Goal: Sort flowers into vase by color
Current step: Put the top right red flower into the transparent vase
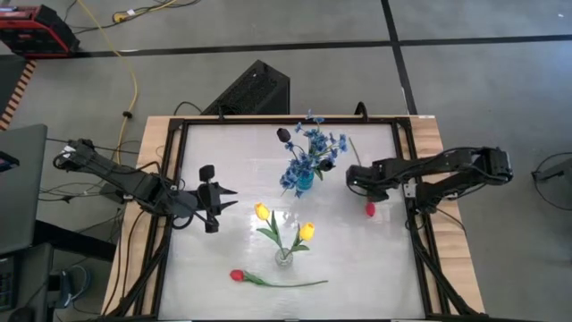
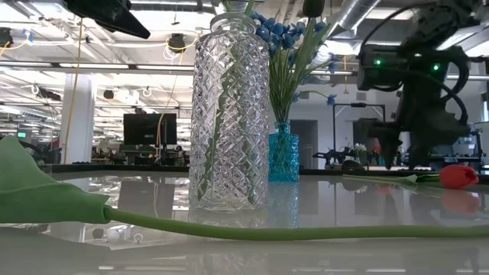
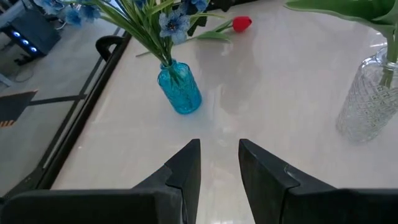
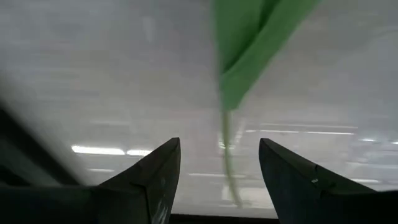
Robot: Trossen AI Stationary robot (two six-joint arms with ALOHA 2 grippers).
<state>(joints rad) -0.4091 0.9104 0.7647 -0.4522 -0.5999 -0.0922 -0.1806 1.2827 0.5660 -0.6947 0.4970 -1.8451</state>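
Right gripper point(image 4: 219, 168) low over the white counter point(image 1: 232, 259), fingers point(image 4: 155, 171) spread apart with a thin green stem point(image 4: 227, 149) running between them, not clamped. Same gripper in the high view point(image 1: 357, 182) sits just above the red tulip point(image 1: 370, 209) lying near the counter's right edge, its stem point(image 1: 356, 152) reaching away toward the far side. Whether the fingers touch the stem: hard to tell, likely not.

Left gripper point(image 3: 219, 165) hovering over the counter's left half, fingers point(image 3: 186, 165) narrowly apart and holding nothing, pointed toward the middle.

Outward from there: small blue glass vase point(image 1: 304, 182) in the centre, filled with blue blossom sprays point(image 1: 315, 143) and dark buds point(image 1: 283, 135). Nearer the front, a clear cut-glass vase point(image 1: 283, 258) holding two yellow tulips point(image 1: 261, 211) (a second head point(image 1: 307, 231) to its right). Another red tulip point(image 1: 237, 275) flat on the counter just in front of the clear vase, stem point(image 1: 295, 284) trailing right. In the low view that stem point(image 2: 267, 228) crosses the foreground, clear vase point(image 2: 229, 114) behind it.
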